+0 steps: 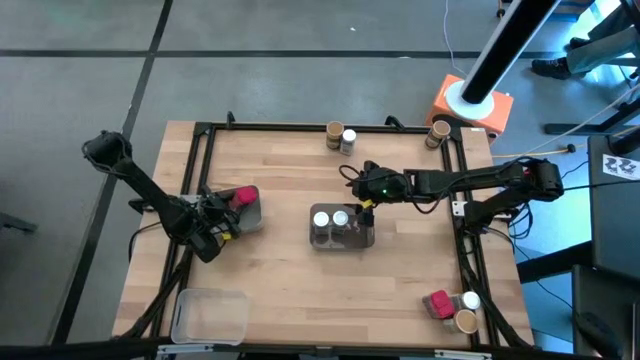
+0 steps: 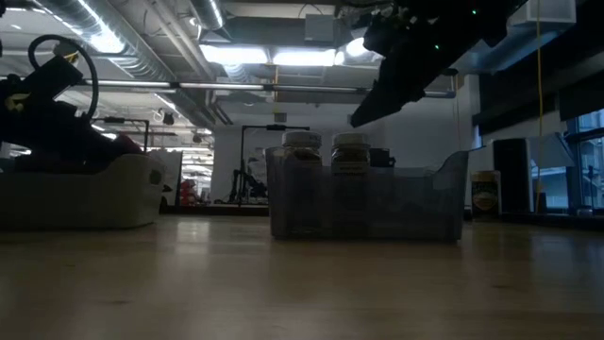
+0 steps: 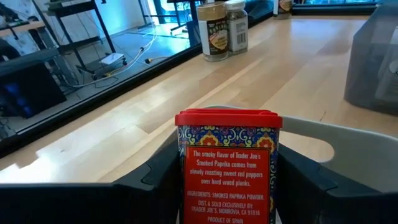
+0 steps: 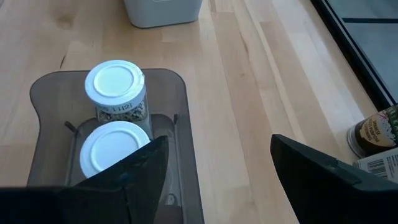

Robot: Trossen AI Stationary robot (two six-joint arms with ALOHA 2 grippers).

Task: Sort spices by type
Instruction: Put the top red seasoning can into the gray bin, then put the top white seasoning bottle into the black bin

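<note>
step: i am placing the red tin in the left tray. this is my judgement from how things lie now.
left gripper: clenched on the red tin, one finger at each side of it, over the left tray.
right gripper: released, nothing between the fingers, hanging just beside the middle tray.
white-lid jars: two stand in the middle tray, close together.
other spices: a brown-lid jar and a white-lid jar at the far edge, one jar at the far right corner, and a red tin with two jars at the near right corner.
spare tray: at the near left corner, i see nothing in it.
next move: i think the left gripper must go down in the tray and let go; the right one can go for a white-lid jar.
views: only the left wrist view shows the tin label, paprika. only the high view shows the near right corner group. the low view shows the right fingers above the tray rim, but the left grip is too dark there.
</note>
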